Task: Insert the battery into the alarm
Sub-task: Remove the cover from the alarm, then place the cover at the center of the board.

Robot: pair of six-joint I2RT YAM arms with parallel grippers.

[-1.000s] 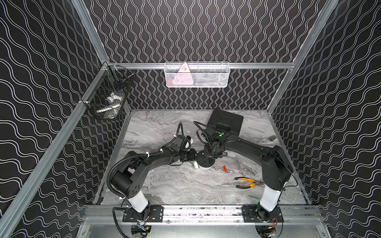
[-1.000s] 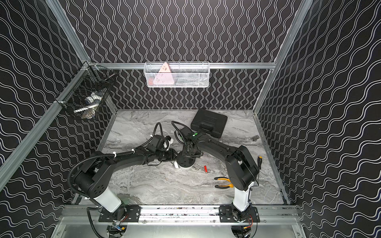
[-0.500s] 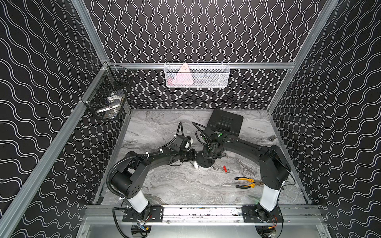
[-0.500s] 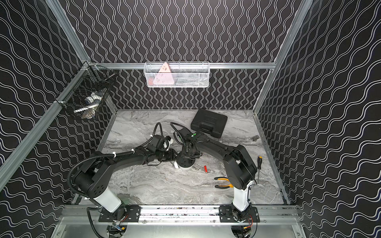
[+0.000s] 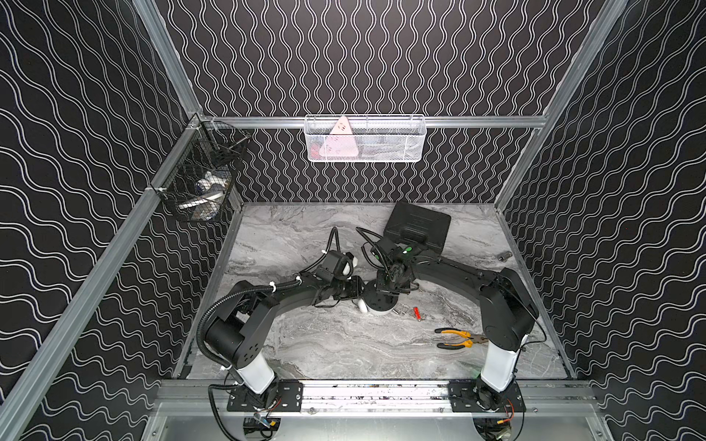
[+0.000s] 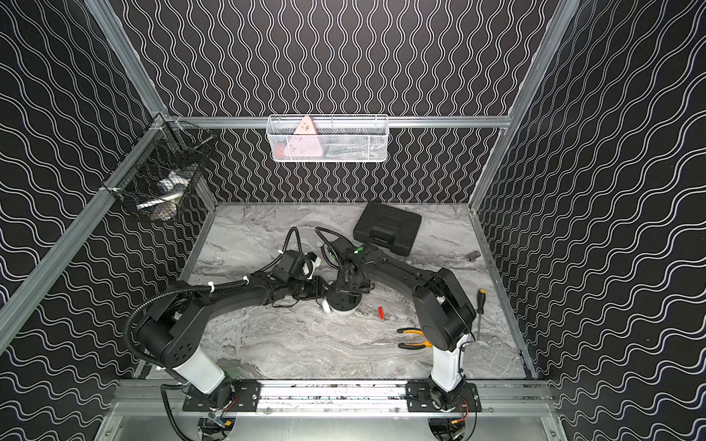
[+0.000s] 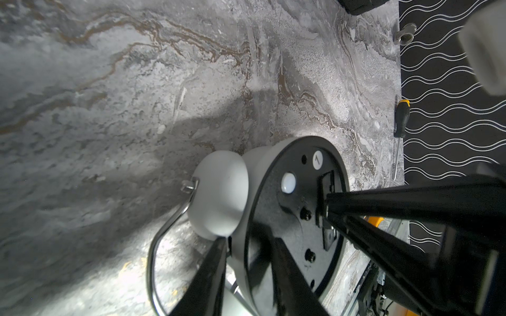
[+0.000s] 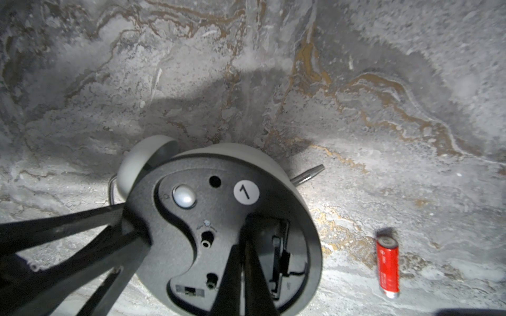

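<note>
White round twin-bell alarm clock (image 8: 219, 213): between both grippers, its black circular back panel (image 7: 284, 216) facing up.
Left gripper (image 7: 247, 242): clamped on the alarm clock's rim, one finger on the white body and one on the back panel.
Right gripper (image 8: 243, 240): fingers pressed together, tips set in the open rectangular slot (image 8: 279, 254) of the back panel; whether they pinch anything there I cannot tell.
Small red cylindrical battery (image 8: 387, 269): lying flat on the grey marbled table (image 8: 356, 109), near the right gripper, apart from the alarm clock, held by neither gripper.
Yellow-handled pliers (image 5: 456, 338): beyond the battery from the right gripper.
Black rectangular case (image 5: 416, 229): well behind the right gripper, lid closed.
</note>
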